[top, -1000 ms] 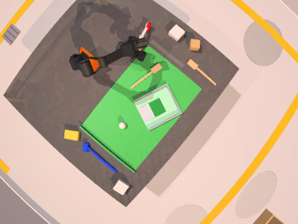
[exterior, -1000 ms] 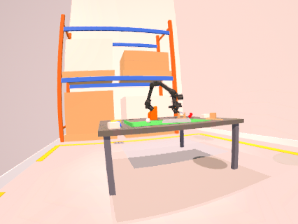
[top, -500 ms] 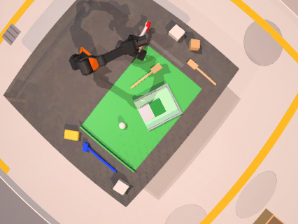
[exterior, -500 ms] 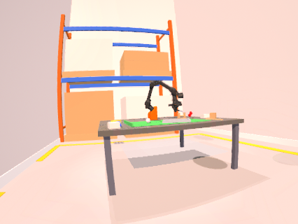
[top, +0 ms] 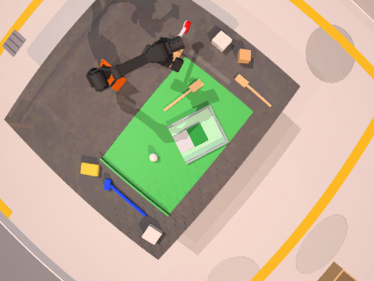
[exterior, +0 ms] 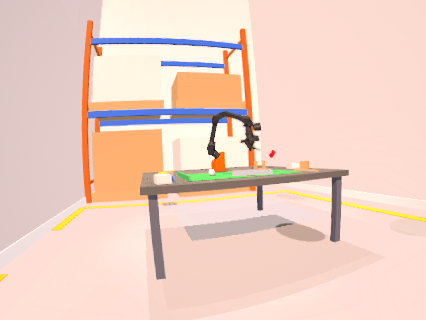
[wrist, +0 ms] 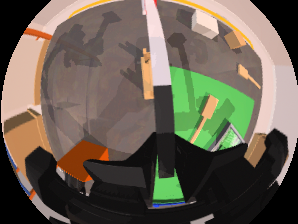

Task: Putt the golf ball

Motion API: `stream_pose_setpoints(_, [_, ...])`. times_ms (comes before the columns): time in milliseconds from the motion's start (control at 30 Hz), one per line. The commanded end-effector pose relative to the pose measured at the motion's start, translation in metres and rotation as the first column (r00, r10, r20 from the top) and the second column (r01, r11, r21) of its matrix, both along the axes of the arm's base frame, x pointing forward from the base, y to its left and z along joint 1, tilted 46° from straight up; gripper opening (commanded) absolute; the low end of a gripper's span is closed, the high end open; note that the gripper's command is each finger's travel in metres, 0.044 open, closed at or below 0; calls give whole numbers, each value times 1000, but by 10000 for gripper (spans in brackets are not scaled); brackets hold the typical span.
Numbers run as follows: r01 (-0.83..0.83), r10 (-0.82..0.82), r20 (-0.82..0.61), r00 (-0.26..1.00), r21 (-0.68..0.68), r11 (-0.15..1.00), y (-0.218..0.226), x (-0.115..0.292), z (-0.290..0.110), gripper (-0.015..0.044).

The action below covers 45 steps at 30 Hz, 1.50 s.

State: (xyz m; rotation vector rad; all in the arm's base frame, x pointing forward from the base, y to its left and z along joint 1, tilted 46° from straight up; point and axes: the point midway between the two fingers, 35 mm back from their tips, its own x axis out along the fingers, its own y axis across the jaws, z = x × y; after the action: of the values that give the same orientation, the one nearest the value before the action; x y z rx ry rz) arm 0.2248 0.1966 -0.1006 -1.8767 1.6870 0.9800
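Gripping the red putter (top: pixel 186 27) by its shaft in the clenched gripper (top: pixel 176 56), raised above the table's far corner, lifting it straight up off its wooden stand, avoiding the wooden mallet (top: pixel 184 94).

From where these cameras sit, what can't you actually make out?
- Pincer on the red putter: top view, the arm's wrist covers the fingertips and the lower shaft.
- Putter grip: wrist view, lost between the dark fingers.
- Golf ball: exterior view, too small to see whether it touches anything.
- Raised green: exterior view, only a thin pale sliver; ramp slope unreadable.
- Brown box: top view, cut off by the bottom edge.
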Motion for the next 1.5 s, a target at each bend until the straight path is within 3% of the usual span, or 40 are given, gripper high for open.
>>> stream_pose_setpoints(0, [70, -70, 65, 995, 8, 998, -9, 10, 14, 0])
stream_pose_setpoints(300, [289, -295, 266, 918, 65, 955, -38, 34, 58, 0])
stream_pose_setpoints(633, [498, -516, 457, 724, 170, 850, -78, 51, 104, 0])
stream_pose_setpoints(1067, [676, -703, 625, 340, 357, 645, -137, 56, 160, 0])
stream_pose_setpoints(1467, [715, -735, 673, -84, 554, 426, -193, 43, 204, 0])
